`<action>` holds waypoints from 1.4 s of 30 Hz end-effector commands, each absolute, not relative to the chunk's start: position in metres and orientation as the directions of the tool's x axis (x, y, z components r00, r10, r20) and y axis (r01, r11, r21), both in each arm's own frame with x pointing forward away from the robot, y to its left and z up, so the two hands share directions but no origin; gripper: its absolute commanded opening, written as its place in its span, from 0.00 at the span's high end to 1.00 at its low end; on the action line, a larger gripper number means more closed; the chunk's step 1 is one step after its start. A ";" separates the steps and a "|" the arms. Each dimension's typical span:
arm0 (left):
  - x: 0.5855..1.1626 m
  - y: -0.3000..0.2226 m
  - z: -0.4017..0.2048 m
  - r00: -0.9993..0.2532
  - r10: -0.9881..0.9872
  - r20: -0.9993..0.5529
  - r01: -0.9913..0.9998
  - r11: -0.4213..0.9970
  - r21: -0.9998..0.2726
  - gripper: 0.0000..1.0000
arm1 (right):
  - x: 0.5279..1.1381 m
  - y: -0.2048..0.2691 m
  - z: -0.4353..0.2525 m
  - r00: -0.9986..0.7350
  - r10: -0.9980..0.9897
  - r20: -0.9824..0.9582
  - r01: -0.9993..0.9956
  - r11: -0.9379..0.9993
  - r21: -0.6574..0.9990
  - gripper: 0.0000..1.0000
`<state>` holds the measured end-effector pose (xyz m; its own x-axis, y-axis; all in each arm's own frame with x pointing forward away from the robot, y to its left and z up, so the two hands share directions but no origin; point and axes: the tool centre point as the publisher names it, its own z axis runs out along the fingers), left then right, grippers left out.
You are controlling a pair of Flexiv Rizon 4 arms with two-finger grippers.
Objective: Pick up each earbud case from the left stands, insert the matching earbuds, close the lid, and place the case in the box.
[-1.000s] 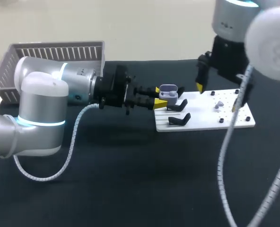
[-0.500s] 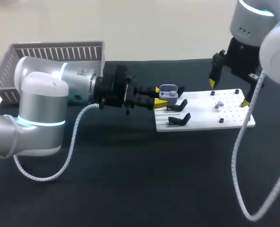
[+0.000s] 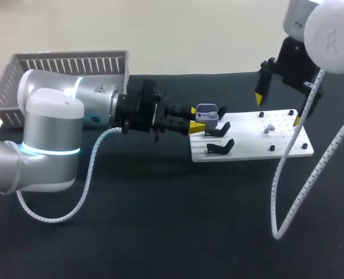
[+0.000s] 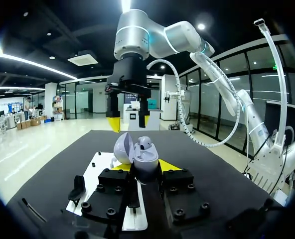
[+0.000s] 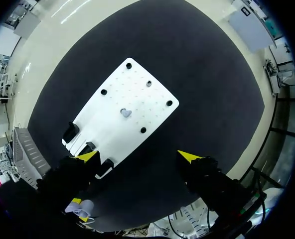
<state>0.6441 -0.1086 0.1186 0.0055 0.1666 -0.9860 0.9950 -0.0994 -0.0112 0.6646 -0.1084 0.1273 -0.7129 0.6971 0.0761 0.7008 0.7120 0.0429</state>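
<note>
The right tool [image 3: 278, 110], wide and empty, has lowered and swung toward the board's [image 3: 247, 148] right end. The left tool [image 3: 196, 118] has kept still at the board's left end, clamped on the open case [image 3: 207, 111]. An earbud [image 3: 269, 127] lies mid-board, so picking it looks next. Black stands [image 3: 219, 145] crowd the board's left end. The box [image 3: 61, 64] waits well left of it. The right arm's cable [image 3: 276, 180] drapes across the board's right end.

My right gripper [image 5: 138, 156] hangs well above the table [image 5: 212, 84], fingers spread wide. Ahead of it lies the white board [image 5: 137, 94], with one earbud [image 5: 126, 113] near its middle and black stands [image 5: 70, 132] along one edge. Past the stands, the left gripper [image 5: 78, 209] holds the earbud case [image 5: 85, 206].
</note>
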 end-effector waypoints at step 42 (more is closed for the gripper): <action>0.644 -0.109 0.117 0.008 0.163 -0.987 0.995 -0.097 -0.008 1.00 | 0.680 -0.120 0.096 -0.934 0.286 -0.212 0.252 0.952 0.173 0.00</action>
<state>0.6440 -0.1086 0.1186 0.0056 0.1666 -0.9860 0.9950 -0.0994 -0.0112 0.6727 -0.1229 0.1047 -0.9351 0.2900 -0.2039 0.2554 0.9500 0.1796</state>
